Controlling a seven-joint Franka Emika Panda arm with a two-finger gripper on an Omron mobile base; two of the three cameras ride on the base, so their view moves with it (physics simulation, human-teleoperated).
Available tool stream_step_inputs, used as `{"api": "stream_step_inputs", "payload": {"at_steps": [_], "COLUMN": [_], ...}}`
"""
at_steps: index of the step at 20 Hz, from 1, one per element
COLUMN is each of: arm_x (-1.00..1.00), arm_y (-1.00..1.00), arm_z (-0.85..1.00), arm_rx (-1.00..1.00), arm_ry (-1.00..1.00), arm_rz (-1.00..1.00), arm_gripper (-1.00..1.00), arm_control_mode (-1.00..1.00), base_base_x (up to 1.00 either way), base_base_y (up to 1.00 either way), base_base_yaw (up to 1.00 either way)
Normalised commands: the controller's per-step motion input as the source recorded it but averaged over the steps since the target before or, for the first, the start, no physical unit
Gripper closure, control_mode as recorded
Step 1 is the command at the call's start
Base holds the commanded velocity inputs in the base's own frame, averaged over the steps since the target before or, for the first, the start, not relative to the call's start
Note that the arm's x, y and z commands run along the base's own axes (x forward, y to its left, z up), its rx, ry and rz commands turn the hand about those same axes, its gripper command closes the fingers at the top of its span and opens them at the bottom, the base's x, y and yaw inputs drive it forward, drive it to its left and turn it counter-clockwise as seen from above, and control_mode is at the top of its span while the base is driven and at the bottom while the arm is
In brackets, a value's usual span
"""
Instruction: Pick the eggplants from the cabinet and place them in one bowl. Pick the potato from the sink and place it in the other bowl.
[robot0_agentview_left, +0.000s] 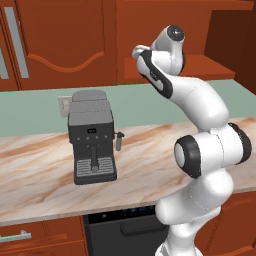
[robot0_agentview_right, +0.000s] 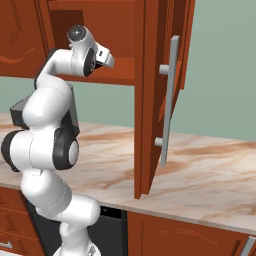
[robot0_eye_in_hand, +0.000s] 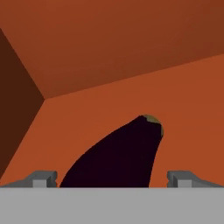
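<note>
In the hand view, a dark purple-black eggplant (robot0_eye_in_hand: 118, 155) with a tan stem end lies on the reddish-brown shelf of the cabinet (robot0_eye_in_hand: 183, 100). My gripper (robot0_eye_in_hand: 113, 179) is open, and the eggplant's near end sits between the two fingertips (robot0_eye_in_hand: 43, 178), which are apart from it on both sides. In the base views my arm reaches up into the open cabinet niche (robot0_agentview_left: 220, 55) (robot0_agentview_right: 122, 67), so the fingers are hidden inside it. The sink, the potato and both bowls are out of view.
A dark grey coffee machine (robot0_agentview_left: 92, 137) stands on the marble counter (robot0_agentview_left: 40, 170) to the left of the arm. The open cabinet door (robot0_agentview_right: 150, 100) with a long silver handle (robot0_agentview_right: 170, 100) juts out over the counter to the right of the hand.
</note>
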Motion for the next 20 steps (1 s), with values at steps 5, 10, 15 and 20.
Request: {"api": "stream_step_inputs", "payload": {"at_steps": [5, 10, 15, 20], "arm_x": [0.15, 0.1, 0.07, 0.06], "arm_y": [0.01, 0.04, 0.06, 0.08], "arm_z": [-0.03, -0.07, -0.12, -0.14], "arm_rx": [0.03, 0.04, 0.04, 0.01], "arm_ry": [0.03, 0.04, 0.05, 0.04], "arm_rz": [-0.02, -0.02, -0.02, -0.03], "arm_gripper": [-1.0, -1.0, 1.0, 1.0], "arm_control_mode": [-1.0, -1.0, -1.0, -1.0], "base_base_x": [0.0, 0.0, 0.0, 0.0], "base_base_y": [0.0, 0.0, 0.0, 0.0], "base_base_yaw": [0.0, 0.0, 0.0, 0.0]}}
